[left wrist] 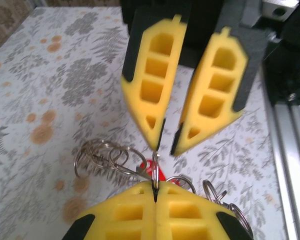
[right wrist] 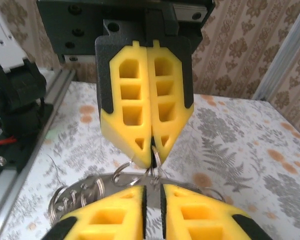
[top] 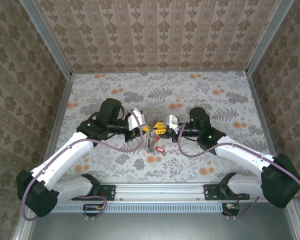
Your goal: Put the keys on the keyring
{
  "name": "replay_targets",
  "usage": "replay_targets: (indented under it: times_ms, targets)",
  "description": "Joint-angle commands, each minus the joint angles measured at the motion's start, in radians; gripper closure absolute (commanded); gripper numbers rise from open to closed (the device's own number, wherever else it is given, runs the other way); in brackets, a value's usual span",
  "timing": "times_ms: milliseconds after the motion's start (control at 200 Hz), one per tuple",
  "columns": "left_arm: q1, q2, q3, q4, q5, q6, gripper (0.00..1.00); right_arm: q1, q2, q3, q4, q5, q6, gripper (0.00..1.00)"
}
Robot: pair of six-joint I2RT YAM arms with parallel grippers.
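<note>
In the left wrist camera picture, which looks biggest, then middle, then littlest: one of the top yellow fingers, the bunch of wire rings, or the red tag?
1. Right gripper's yellow finger
2. Bunch of wire rings
3. Red tag, though the fingers hide part of it

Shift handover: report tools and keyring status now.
Left tool shut on keyring. Right tool slightly open, tip to tip. Red-tagged key beneath. Nothing blocking.

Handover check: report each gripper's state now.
Left gripper: shut on a ring.
Right gripper: slightly open.
</note>
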Motion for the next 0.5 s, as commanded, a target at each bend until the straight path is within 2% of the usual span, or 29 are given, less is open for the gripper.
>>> replay_targets:
  times_ms: [0,140,405,500]
  targets:
    - [-0.014,-0.019,0.058,-0.043,-0.100,0.050,1.00,0.005,-0.020,0.050,-0.194,0.054,-0.122,0.76]
    - [-0.027,-0.007,0.065,-0.050,-0.116,0.054,1.00,0.013,0.001,0.082,-0.229,0.060,-0.131,0.72]
    - [-0.054,0.038,0.092,-0.093,-0.118,0.079,1.00,0.035,0.046,0.128,-0.238,0.096,-0.141,0.72]
    - [-0.057,0.047,0.096,-0.097,-0.107,0.083,1.00,0.035,0.053,0.137,-0.250,0.099,-0.155,0.66]
